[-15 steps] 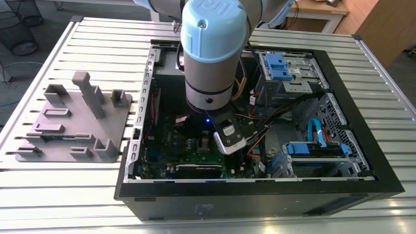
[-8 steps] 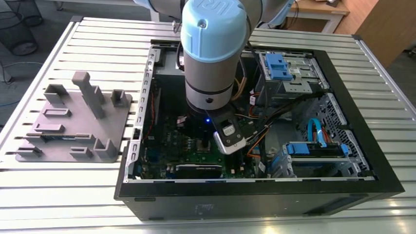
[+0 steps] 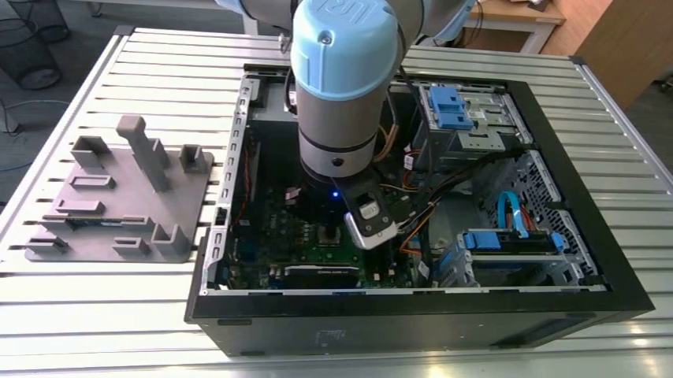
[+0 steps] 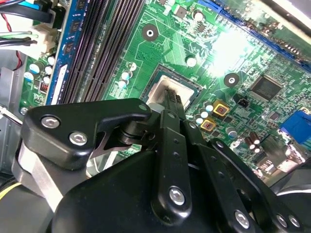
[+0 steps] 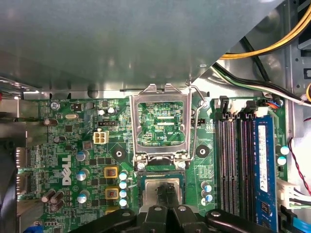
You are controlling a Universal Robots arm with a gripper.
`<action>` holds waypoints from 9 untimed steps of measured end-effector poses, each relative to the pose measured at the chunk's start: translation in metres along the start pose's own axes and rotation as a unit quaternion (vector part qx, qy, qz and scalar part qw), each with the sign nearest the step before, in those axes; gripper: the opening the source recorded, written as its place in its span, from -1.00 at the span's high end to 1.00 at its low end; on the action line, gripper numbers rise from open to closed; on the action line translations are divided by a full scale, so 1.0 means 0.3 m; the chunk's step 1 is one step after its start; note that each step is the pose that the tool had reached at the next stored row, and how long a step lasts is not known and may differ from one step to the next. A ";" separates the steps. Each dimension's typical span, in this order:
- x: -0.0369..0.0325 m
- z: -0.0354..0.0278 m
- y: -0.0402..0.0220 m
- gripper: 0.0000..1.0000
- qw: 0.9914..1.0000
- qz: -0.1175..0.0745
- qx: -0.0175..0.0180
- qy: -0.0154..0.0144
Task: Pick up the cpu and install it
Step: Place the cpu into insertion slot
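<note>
Pincer (image 5: 167, 190) fingertips closed together (nothing gripped between them), right at the silvery cpu (image 5: 149, 189) seated in the socket (image 5: 185, 187) of the green motherboard (image 5: 68, 141).

Exterior view was evenly lit, probably by overhead room lights. The slatted table (image 3: 94, 307) was bright. The inside of the computer case (image 3: 421, 323) was dark, shadowed under the arm (image 3: 342, 87), where a small blue light (image 3: 334, 191) glowed. In the second wrist view a hard white glare washed out a patch of the motherboard (image 4: 165, 46). The black gripper (image 4: 172, 99), close up, looked soft with small highlights. In the first wrist view a pale grey surface (image 5: 121, 39) was out of focus, while the board was clear and evenly lit.
</note>
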State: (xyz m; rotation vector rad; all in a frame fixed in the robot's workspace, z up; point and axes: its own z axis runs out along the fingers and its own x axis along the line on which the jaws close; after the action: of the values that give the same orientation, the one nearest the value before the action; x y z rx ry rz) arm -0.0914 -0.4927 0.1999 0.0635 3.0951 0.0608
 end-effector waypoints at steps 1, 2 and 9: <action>0.001 0.002 0.000 0.79 1.000 0.000 0.000 0.000; 0.002 0.005 0.000 0.79 1.000 0.000 0.000 0.000; 0.002 0.019 -0.002 0.79 1.000 0.000 0.000 0.000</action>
State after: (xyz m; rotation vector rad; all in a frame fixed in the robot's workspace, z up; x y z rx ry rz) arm -0.0919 -0.4929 0.1943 0.0635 3.0949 0.0610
